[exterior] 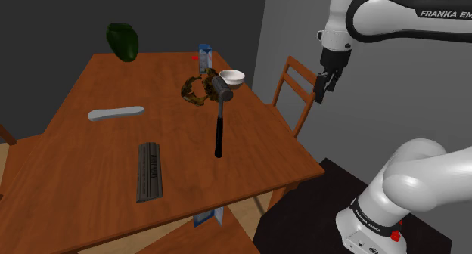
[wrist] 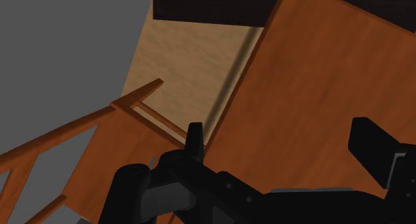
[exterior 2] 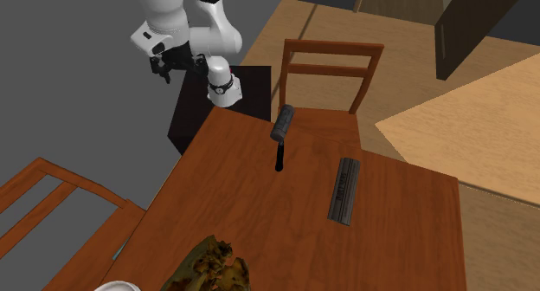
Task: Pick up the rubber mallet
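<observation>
Tool (exterior: pixel 324 94) high in the air off the edge of the surface (exterior: pixel 91 192), at about three o'clock from the rubber mallet (exterior: pixel 219 120) in the shoulder view, above a wooden chair (exterior: pixel 299 82). Two black fingers well apart in the wrist view, clasping nothing. Probably held high to clear the chair back before any swing in over the wood.

Rubber mallet upright on the brown wooden surface, grey head at the twelve o'clock end, dark handle pointing to six o'clock, well apart from the tool. Handle bare on all sides, so seemingly the easier place to grip.

Head up in the air, well apart from a brown-green wreath-like clutter (exterior: pixel 194 90) at nine o'clock, with a white bowl (exterior: pixel 232 77) at one o'clock. Dark ribbed bar (exterior: pixel 150 171) at seven o'clock from the handle and pale grey strip (exterior: pixel 115 113) at nine o'clock, both well apart from it. Pickup not yet begun, by the look of it.
</observation>
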